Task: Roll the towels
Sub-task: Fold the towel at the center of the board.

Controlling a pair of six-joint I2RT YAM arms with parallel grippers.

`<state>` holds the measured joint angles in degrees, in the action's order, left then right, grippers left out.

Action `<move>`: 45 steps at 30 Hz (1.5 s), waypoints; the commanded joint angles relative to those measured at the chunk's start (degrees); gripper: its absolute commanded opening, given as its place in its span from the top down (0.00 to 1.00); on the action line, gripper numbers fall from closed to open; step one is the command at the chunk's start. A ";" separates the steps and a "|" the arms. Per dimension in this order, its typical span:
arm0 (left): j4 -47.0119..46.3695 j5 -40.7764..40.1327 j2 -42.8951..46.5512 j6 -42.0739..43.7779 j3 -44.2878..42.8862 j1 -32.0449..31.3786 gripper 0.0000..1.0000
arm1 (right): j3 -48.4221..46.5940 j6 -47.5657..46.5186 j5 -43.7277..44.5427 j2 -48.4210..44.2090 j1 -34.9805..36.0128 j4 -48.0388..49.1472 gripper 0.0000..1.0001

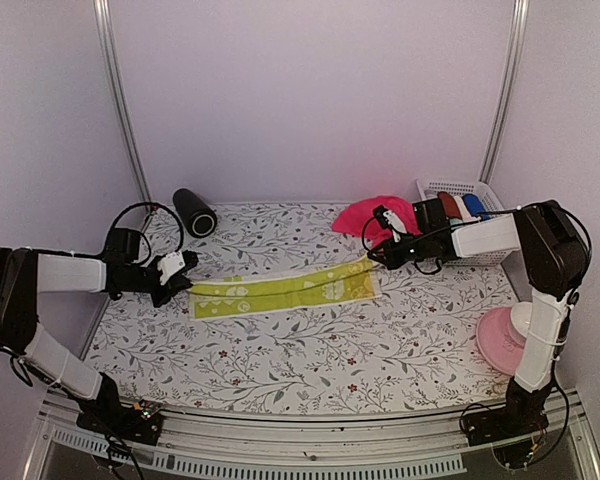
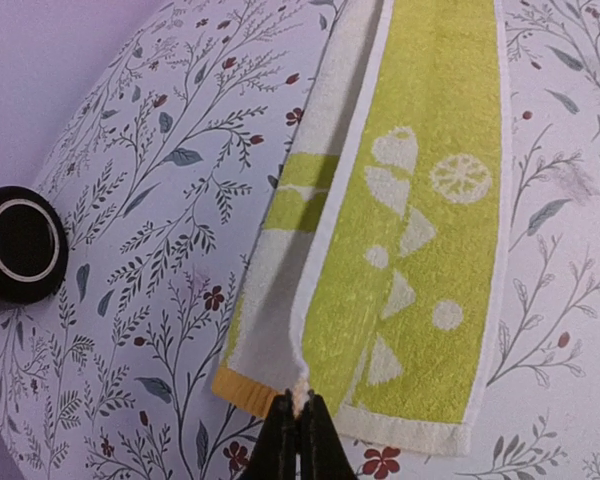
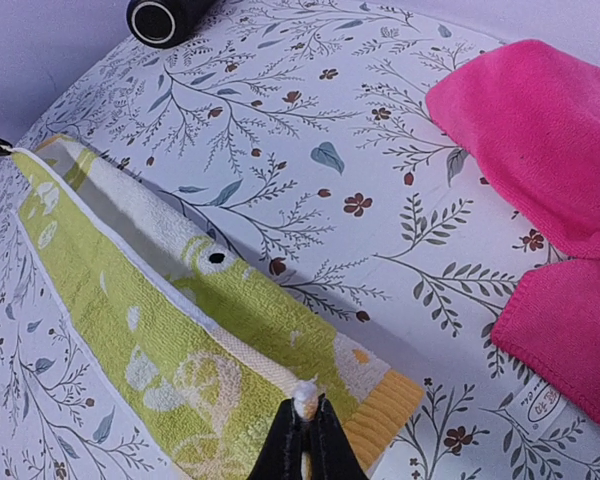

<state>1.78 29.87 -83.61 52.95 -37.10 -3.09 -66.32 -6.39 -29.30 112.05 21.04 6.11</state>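
Lime-yellow towel (image 1: pixel 285 290), being folded lengthwise into a narrow strip, stretched taut along the counter (image 1: pixel 280 350). The left fingers (image 2: pixel 298 430) are closed on its left end, and the right fingers (image 3: pixel 305 420) are closed on its right end. Step in hand: folding the towel lengthwise, with no rolling begun. The next move probably calls for laying the held edge down and letting both ends go. A tag on the pink towel (image 3: pixel 540 120) carries print too small to read.
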 commanded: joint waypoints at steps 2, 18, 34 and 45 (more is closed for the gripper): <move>5.63 3.82 1.50 7.29 1.02 0.63 1.00 | 1.08 0.04 -2.72 -2.20 -0.27 0.03 0.98; 14.09 5.71 0.82 16.07 0.92 0.63 1.00 | 1.02 -1.24 -1.23 -1.53 -0.20 -4.58 0.98; 20.65 4.78 -1.57 19.74 -1.91 0.98 0.76 | 2.16 -1.54 2.10 -2.18 1.54 -9.01 0.82; 19.86 2.74 -1.48 18.12 -4.61 3.33 0.28 | 1.12 -2.60 4.22 -5.94 3.63 -15.00 0.64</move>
<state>21.80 32.97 -84.77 72.07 -39.29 -1.50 -64.45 -7.94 -26.39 110.28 23.38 -5.65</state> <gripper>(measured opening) 0.702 0.356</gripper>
